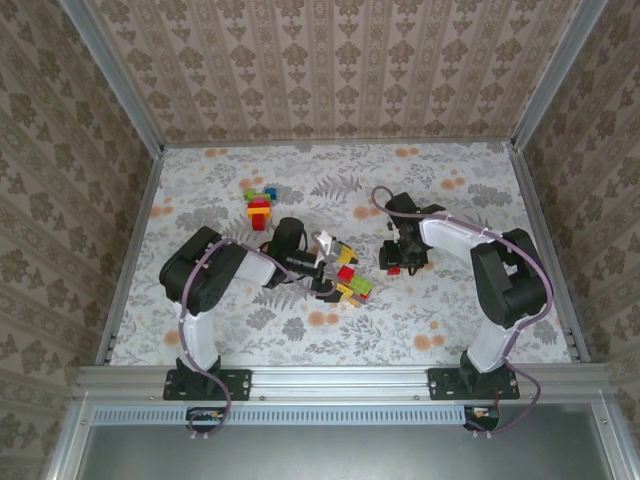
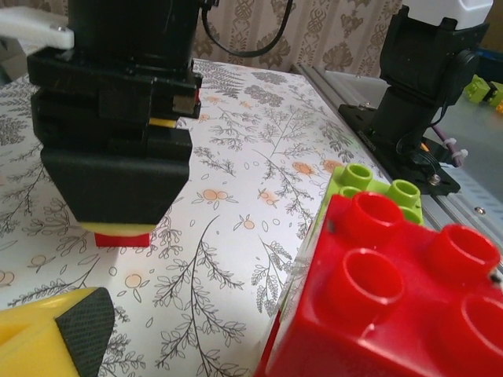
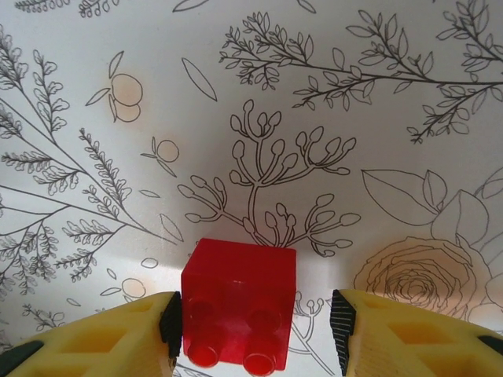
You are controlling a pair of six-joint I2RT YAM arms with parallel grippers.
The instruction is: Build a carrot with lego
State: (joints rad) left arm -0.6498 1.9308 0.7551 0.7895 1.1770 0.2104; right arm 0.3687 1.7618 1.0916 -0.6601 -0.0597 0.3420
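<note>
Flat desk [image 1: 200,330] w/ pale floral-print cover: orange blossoms, grey leaves. Metal rails [image 1: 340,372] run along its edges. 3 lots of lego on it. Far-left pile [image 1: 260,205]: green, blue, yellow, red & magenta bricks, all touching. Centre cluster [image 1: 350,282]: red, yellow & green bricks packed together. Seen close up, its big red brick [image 2: 393,314] is studs up, w/ a lime green brick [image 2: 376,182] touching just behind. Single red brick [image 3: 237,302] sits alone right of centre, well apart from the pile.
</note>
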